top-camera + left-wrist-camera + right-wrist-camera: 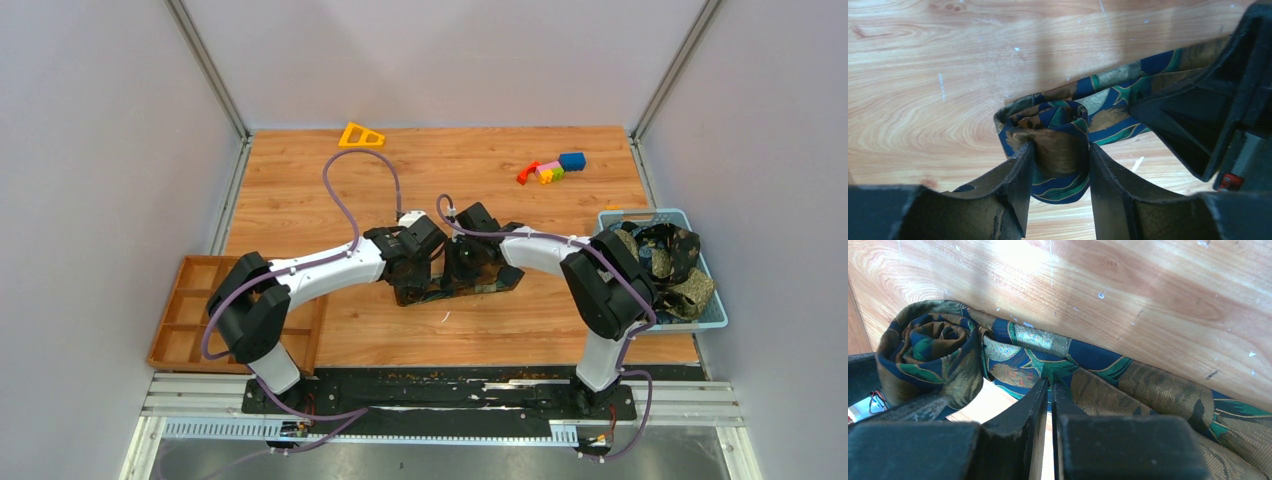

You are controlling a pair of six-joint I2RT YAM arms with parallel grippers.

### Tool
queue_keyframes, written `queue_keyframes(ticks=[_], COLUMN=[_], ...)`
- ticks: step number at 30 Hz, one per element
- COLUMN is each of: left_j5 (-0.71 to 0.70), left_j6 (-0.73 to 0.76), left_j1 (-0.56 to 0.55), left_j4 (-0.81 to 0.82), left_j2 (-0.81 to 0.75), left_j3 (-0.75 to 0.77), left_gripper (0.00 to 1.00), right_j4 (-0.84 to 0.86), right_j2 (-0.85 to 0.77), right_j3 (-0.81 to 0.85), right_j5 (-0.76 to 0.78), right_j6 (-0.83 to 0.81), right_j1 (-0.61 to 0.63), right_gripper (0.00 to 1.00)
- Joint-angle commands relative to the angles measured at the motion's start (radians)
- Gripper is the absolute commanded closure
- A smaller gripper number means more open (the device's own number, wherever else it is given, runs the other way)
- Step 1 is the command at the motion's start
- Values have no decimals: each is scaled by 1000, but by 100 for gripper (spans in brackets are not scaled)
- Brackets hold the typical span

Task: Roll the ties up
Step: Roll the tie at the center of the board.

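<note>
One tie (487, 284) lies mid-table, dark blue with teal and gold pattern. One end is wound into a loose roll (1054, 116), the remaining length (1148, 385) running flat along the wood. My left gripper (1060, 149) straddles the roll, a finger pressed against each side. My right gripper (1052, 386) is shut on the tie's near edge, just beside the roll (930, 347). From above, the left gripper (415, 272) and the right gripper (466, 256) meet over the tie and hide most of it.
A light blue basket (610, 218) at the right edge holds more ties (668, 255). Toy blocks (552, 168) and a yellow triangle (361, 135) lie at the back. A wooden compartment tray (185, 312) sits at the front left.
</note>
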Motion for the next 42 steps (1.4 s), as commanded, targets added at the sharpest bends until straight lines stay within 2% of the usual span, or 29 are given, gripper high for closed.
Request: queue_keyframes(ticks=[1, 10, 18, 28, 42], left_j5=[66, 131, 184, 159, 107], left_j6=[-40, -48, -37, -28, 14], left_j1=[-10, -11, -11, -9, 5], left_j4=[85, 209, 343, 364, 327], left_j2=[0, -26, -43, -65, -122], left_j3=[6, -50, -113, -124, -125], left_gripper=[49, 48, 50, 48, 40], right_j4=[11, -28, -54, -44, 43], right_j2=[-3, -40, -112, -206, -218], right_j3=[-5, 20, 44, 3, -41], right_j5=[21, 28, -4, -66, -170], right_j6=[-24, -32, -41, -20, 34], right_j1=[-8, -18, -79, -93, -87], right_gripper=[91, 91, 89, 82, 72])
